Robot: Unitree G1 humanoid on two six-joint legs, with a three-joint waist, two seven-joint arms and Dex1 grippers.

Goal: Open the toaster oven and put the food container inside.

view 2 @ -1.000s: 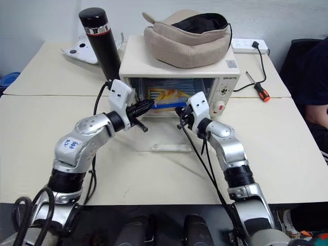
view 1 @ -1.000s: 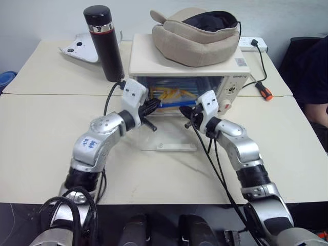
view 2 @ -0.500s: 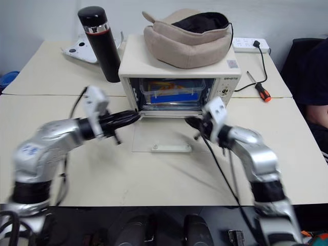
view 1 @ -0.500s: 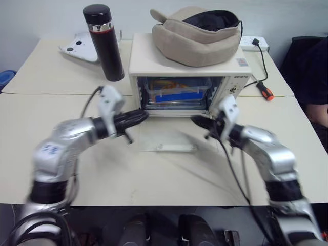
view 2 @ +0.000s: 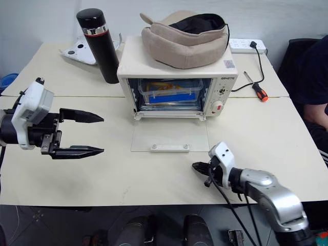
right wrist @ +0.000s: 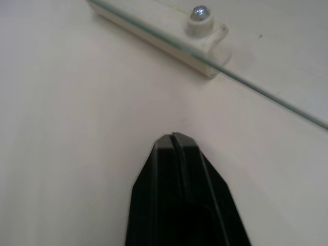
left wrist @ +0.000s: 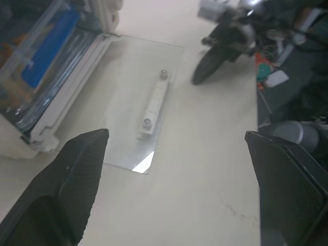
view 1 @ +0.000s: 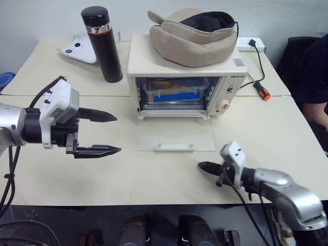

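Note:
The cream toaster oven stands at the table's middle back. Its glass door lies flat on the table, white bar handle toward me. The clear food container with a blue patch sits inside the oven cavity. My left gripper hovers open to the left of the door, fingers spread wide and empty, pointing toward the oven's front. In the left wrist view the handle lies between the spread fingers. My right gripper is shut and empty, low over the table just on my side of the door's near right corner.
A beige cushion lies on the oven. A black flask and a white device stand at the back left. An orange screwdriver and a power strip are at the back right. A person sits at the right edge.
Both arms have pulled back from the oven mouth toward me. The left gripper swung out to the left and opened wide. The right gripper sank to the table, still shut. The container stays inside.

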